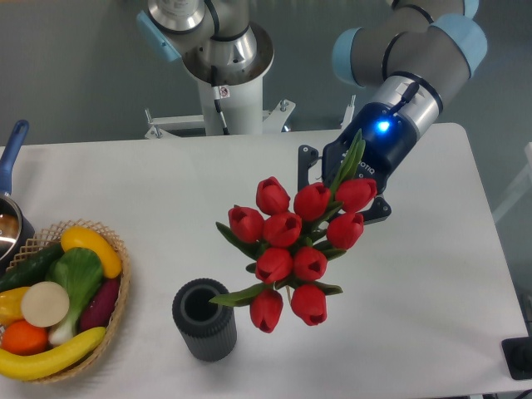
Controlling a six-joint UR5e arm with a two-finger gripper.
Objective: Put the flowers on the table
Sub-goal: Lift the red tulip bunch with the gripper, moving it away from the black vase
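A: Where were the tulips (298, 249)?

B: A bunch of red buds with green leaves hung up and to the right of the dark ribbed vase (204, 320), the lowest buds just beside its rim. The bunch lay tilted, blooms toward the vase, stems running up to the end effector (342, 184).

A: And the end effector's state?

B: It was pinching the stems; the tulips hid most of the fingers, but the bunch was carried above the white tabletop (432, 291), well right of the vase.

A: Anything else near the vase?

B: To its left sat a wicker basket (119, 312) holding bananas, a cucumber, an orange and other vegetables. Farther left, at the frame's edge, was a pot with a blue handle (10, 162).
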